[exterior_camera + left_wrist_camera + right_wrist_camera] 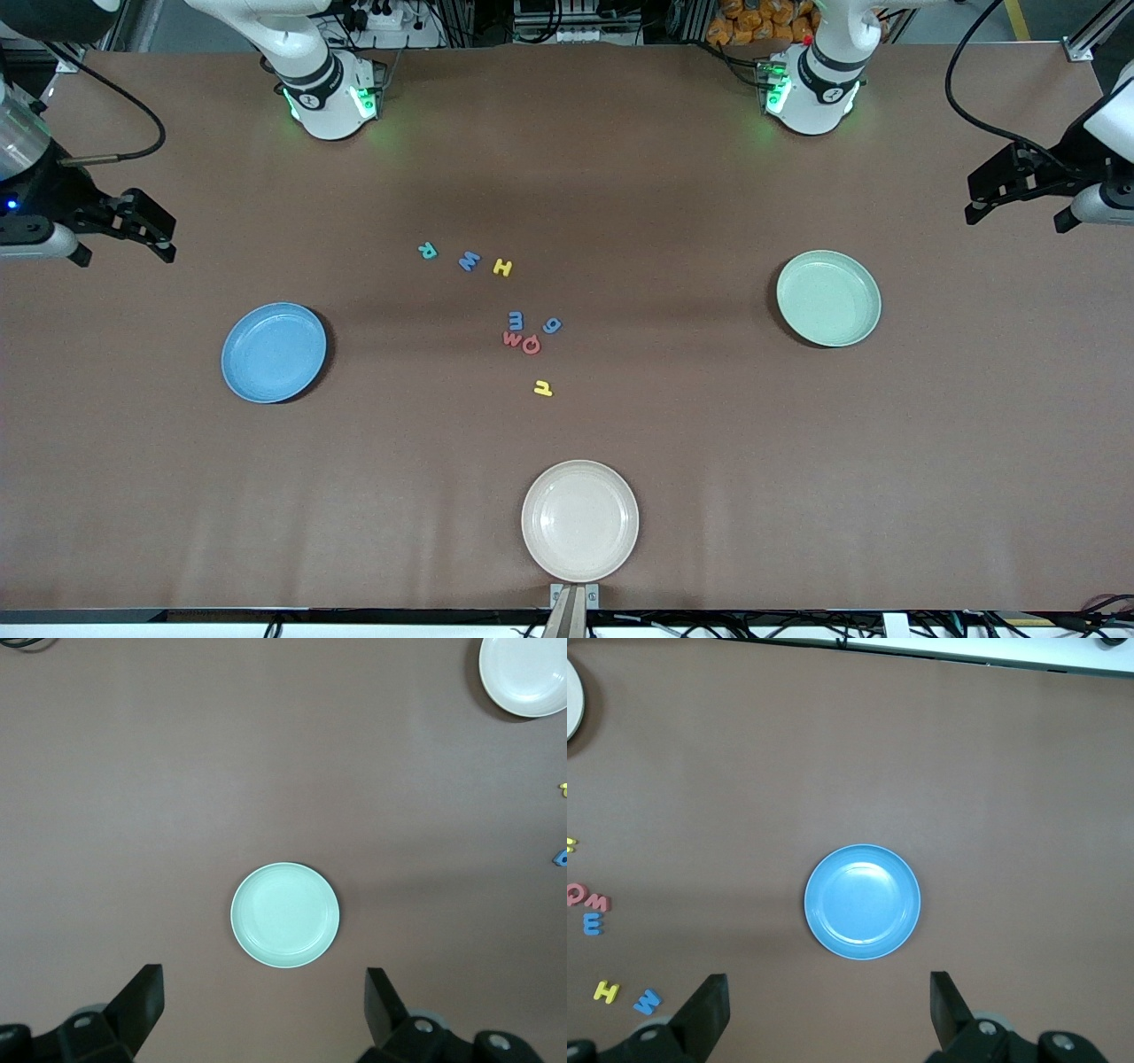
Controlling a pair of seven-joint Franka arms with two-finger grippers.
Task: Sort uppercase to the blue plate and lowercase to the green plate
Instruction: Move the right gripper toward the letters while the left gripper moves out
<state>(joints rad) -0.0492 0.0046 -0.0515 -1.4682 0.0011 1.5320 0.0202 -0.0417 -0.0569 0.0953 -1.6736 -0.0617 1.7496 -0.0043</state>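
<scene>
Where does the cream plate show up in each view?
Front view: cream plate low at centre, nearest the camera.
Left wrist view: cream plate in the top right corner, cut off.
Right wrist view: a sliver at the top left edge.
Shared landmark: the yellow h.

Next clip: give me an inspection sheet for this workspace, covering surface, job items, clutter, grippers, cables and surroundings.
Surface: brown table, flat.
Job's things: blue plate toward the right arm's end and green plate toward the left arm's end, neither holding a letter. Eight letters lie loose mid-table: R, W, H in a row; m, g, w close to Q; h nearest the camera.
Clutter: white plate, nothing in it.
Grippers: left gripper over the green plate, right gripper over the blue plate, both open, holding nothing.
Cables: black cable at each arm's end.
Surroundings: equipment past the bases.
</scene>
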